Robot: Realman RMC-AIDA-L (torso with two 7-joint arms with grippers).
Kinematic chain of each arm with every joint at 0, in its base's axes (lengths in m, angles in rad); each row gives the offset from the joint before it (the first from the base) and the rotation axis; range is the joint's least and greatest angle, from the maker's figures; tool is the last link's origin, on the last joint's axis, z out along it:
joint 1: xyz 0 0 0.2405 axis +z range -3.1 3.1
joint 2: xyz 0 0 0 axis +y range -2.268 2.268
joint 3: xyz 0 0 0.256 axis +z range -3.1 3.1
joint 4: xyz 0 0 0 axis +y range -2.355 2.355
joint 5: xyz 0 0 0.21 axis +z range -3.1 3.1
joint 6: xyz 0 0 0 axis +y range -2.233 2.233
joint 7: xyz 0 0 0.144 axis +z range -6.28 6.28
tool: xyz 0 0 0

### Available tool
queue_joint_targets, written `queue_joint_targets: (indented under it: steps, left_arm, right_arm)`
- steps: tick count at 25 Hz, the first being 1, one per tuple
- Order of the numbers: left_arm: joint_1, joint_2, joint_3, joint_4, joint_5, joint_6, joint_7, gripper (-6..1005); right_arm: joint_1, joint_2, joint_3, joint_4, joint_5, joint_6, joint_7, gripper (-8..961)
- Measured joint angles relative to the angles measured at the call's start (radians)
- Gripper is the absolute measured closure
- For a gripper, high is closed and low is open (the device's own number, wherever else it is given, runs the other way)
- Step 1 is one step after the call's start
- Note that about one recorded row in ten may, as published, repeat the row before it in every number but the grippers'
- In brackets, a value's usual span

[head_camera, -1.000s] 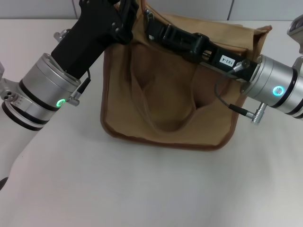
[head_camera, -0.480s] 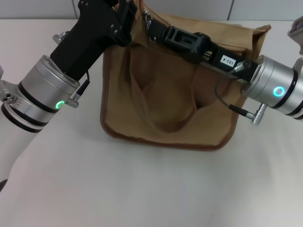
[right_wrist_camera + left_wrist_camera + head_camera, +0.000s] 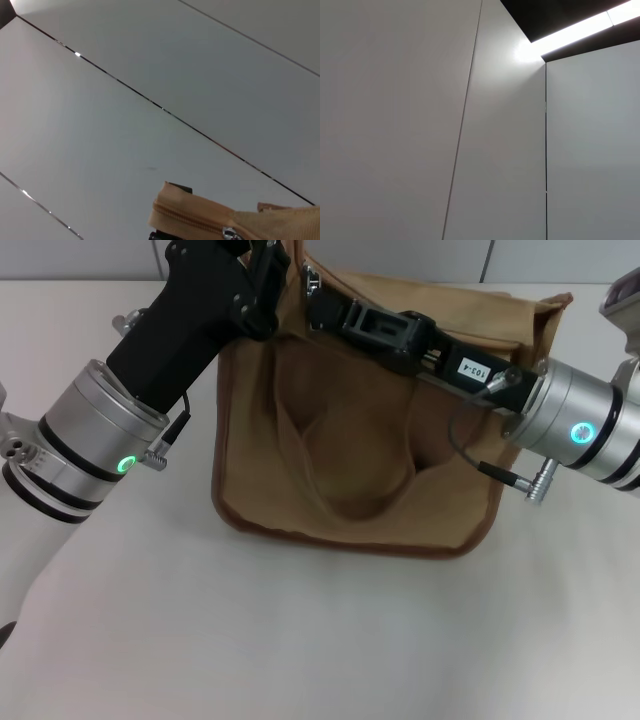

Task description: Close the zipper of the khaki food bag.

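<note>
The head camera is looking steeply down on the khaki food bag (image 3: 355, 430) and worktop (image 3: 300, 640). The left wrist camera is facing wall panels (image 3: 420, 125) and a ceiling light — the right wrist camera is sharing just the bag's zipper (image 3: 192, 218), close up.

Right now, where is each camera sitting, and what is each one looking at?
Head view: up on the robot's head, looking down at the khaki food bag on the white table; both arms show, left pincer and right pincer at the bag's top edge.
Left wrist view: on the left arm, facing the wall panels and a ceiling light; no body shows.
Right wrist view: on the right arm, facing wall panels, with the zipper at the edge.
Shared: head and right wrist views both show the bag.
</note>
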Motion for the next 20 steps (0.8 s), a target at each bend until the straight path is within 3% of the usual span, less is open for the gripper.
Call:
queue_joint_targets:
  steps: [10,16,20]
  left_arm:
    - [0.006,0.0,-0.001,-0.003,0.0,0.005,-0.001,943]
    - [0.011,0.0,-0.002,-0.003,-0.001,0.005,0.0,941]
    - [0.017,0.0,-0.01,0.0,-0.005,-0.001,0.005,941]
  right_arm:
    - [-0.002,0.0,-0.002,-0.006,-0.008,-0.008,-0.013,820]
    - [-0.007,0.0,-0.001,-0.006,-0.007,-0.009,-0.013,954]
    - [-0.028,-0.004,-0.001,-0.009,-0.008,-0.018,-0.01,953]
